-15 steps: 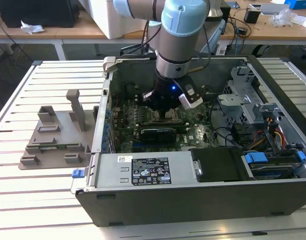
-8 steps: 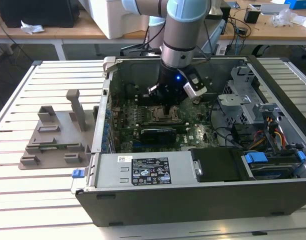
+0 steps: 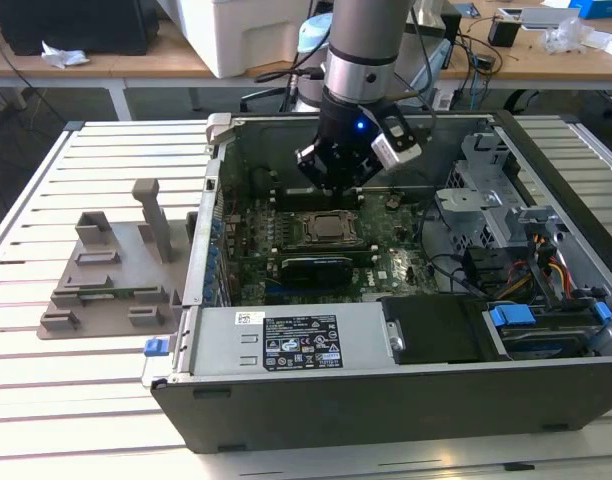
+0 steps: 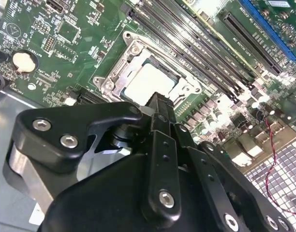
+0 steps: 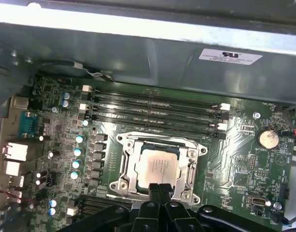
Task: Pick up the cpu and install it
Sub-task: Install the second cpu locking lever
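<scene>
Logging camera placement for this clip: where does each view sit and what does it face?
Exterior view: off the arm, above the open computer case, with the arm and gripper over the motherboard.
First wrist view: on the arm, facing the cpu in its socket.
Second wrist view: on the arm, behind the gripper.
All three show the cpu.
</scene>
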Robot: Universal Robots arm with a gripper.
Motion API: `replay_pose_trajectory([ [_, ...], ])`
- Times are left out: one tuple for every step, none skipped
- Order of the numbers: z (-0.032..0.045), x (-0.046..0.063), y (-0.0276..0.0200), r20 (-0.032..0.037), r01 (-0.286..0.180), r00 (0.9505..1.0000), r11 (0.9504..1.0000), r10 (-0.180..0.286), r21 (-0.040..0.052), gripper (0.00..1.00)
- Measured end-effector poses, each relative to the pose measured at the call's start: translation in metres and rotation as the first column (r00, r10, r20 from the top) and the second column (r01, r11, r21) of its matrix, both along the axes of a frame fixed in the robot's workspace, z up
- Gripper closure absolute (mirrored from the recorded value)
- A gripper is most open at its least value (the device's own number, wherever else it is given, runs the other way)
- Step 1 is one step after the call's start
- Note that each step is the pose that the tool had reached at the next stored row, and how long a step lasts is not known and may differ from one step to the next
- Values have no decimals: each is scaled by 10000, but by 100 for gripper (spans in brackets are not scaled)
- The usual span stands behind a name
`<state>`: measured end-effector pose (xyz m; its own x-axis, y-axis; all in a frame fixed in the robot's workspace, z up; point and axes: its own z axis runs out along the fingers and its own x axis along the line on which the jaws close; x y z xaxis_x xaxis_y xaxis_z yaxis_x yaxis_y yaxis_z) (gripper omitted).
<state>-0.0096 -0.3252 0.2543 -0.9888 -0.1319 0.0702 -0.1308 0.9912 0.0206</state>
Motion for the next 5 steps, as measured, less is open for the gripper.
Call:
replay_pose_trajectory([
  [1,0,0,-1,0,10000,10000,0,-1,89],
  [1,0,0,-1,0,10000,10000,0,-1,89],
  [1,0,0,-1,0,10000,10000,0,-1,89],
  [1,0,0,-1,0,10000,10000,0,-1,89],
  [1,0,0,-1,0,10000,10000,0,-1,89],
])
